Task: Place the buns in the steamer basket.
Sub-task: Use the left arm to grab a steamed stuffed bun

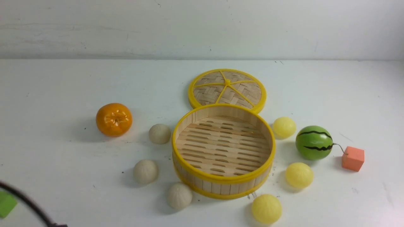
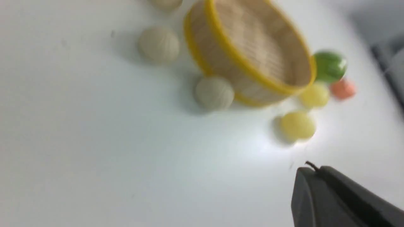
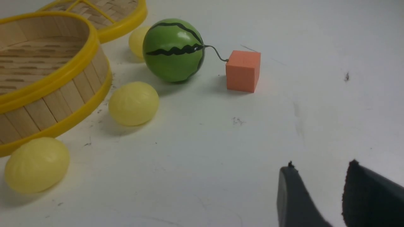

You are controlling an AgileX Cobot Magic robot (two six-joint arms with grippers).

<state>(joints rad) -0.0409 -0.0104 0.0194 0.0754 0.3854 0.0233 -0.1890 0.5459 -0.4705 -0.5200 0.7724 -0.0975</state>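
Grey, my left tool (image 2: 311, 168) is clenched on nothing above the surface (image 1: 63, 94); my right tool (image 3: 320, 164) hangs released, jaws apart. White and lightly scuffed with dark specks, the surface meets a pale wall (image 1: 202, 28). All six buns (image 1: 160, 133) lie outside the steamer basket (image 1: 222, 181), ringing it: off-white on its left, yellow on its right.

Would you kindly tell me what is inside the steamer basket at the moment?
The steamer basket shows only its bare slatted floor; the buns all lie outside it. Its near wall hides a thin strip of floor.
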